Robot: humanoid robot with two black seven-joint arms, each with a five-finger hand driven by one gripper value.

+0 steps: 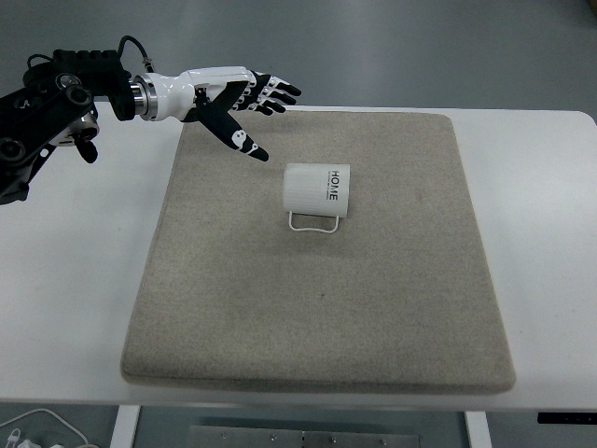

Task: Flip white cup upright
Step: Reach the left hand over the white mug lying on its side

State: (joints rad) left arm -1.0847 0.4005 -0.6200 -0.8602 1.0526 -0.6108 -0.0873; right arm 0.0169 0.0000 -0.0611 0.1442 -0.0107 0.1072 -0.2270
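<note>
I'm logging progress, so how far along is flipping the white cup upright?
Nothing looks done yet: the white cup lies on its side on the beige mat, handle toward the camera. In hand: the left hand hovers open up-left of the cup, not touching it. Left: reach, grasp and stand it upright.

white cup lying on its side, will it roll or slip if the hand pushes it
The cup probably won't roll far: its wire handle rests against the mat. The felt-like mat likely adds grip. The smooth wall may be slippery for the open left hand.
</note>
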